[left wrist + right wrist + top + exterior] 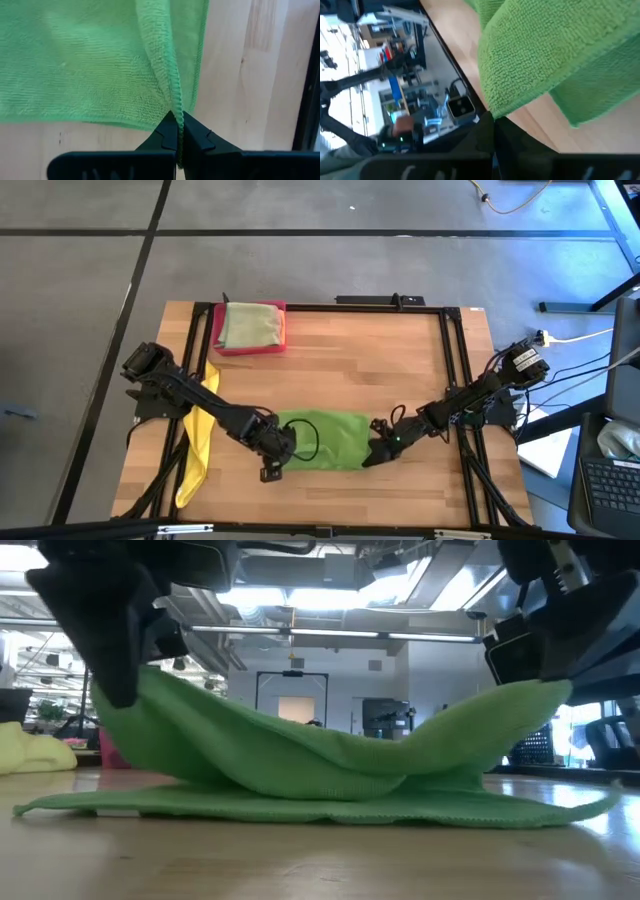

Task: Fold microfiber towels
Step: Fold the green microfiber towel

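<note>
Because a fold needs one edge carried over the rest, both claws have pinched the green towel [322, 440] at opposite ends and lifted them. The left claw [176, 142] is clamped tight on the towel's left hem, and the right claw [380, 452] is closed on the right end. In the low view the cloth rises at each side and sags in the middle, while its lower layer lies flat on the tabletop [350, 355] — so the held edge looks ready to be swept across, probably toward the far side, though the direction is hard to judge from here.

The towel sits near the front edge of the tabletop, roughly centred. A yellow towel [198, 435] lies along the left rail under the left arm. At the far left, a pink tray [218, 338] holds a folded olive towel [250, 324], likely the place for finished ones.

The tabletop is pale wood planking framed by black rails. Around it lies grey floor with dark seams — beyond, a bright workshop with ceiling lights and shelving.
</note>
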Robot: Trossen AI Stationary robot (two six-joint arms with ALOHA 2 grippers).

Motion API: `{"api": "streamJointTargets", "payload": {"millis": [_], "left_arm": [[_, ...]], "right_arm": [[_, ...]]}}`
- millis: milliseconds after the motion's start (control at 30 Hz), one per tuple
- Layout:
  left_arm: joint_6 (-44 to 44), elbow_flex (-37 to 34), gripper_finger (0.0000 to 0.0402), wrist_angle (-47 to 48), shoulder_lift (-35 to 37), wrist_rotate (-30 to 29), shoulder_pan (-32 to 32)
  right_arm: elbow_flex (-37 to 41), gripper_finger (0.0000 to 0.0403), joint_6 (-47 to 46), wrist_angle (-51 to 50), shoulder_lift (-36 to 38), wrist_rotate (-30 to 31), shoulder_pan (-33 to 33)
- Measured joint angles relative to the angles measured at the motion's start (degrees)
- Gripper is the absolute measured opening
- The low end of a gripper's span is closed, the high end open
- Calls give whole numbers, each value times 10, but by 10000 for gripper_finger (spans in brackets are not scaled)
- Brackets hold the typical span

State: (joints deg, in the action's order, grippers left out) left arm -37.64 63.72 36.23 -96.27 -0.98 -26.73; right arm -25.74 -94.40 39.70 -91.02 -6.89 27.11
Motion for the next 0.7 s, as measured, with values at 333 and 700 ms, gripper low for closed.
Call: {"api": "streamJointTargets", "payload": {"millis": [333,700], "left_arm": [[21,0,0,42,0,-34,-32],[22,0,0,14,0,-56,-45]], "right_arm": [[0,8,3,-4,0,-31,0],[0,16,4,-94,0,-89,-2]]}}
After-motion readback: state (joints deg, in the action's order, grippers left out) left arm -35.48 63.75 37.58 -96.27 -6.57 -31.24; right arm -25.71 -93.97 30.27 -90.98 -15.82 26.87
